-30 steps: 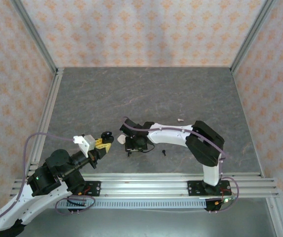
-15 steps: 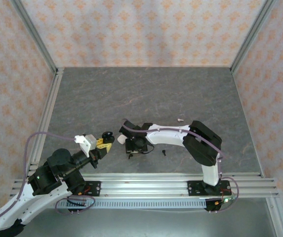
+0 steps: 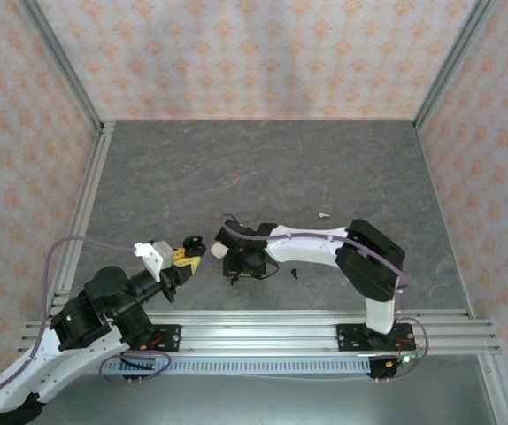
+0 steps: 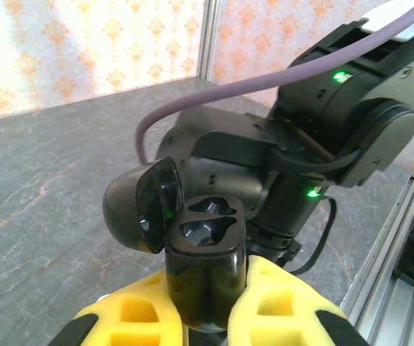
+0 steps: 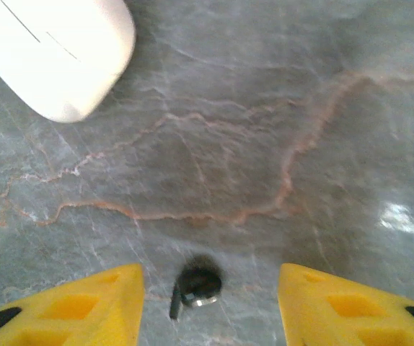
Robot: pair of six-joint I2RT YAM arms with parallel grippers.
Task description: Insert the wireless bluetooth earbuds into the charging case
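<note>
Between the spread fingers (image 5: 84,306) of the right pincer (image 5: 208,306) the gap stood free, save for one black earbud (image 5: 198,285) lying on the table (image 5: 265,144). Ahead of that pincer ran bare stone; only the white case (image 5: 55,50), ahead and to its left, stood in the way. Just beyond the left pincer (image 4: 207,317) and the black case (image 4: 205,252) clamped in it, the right arm (image 4: 301,144) loomed close and barred the road forward. The case's raised lid (image 4: 141,205) jutted out to that pincer's left; past it the table lay open up to the wall (image 4: 84,43).
</note>
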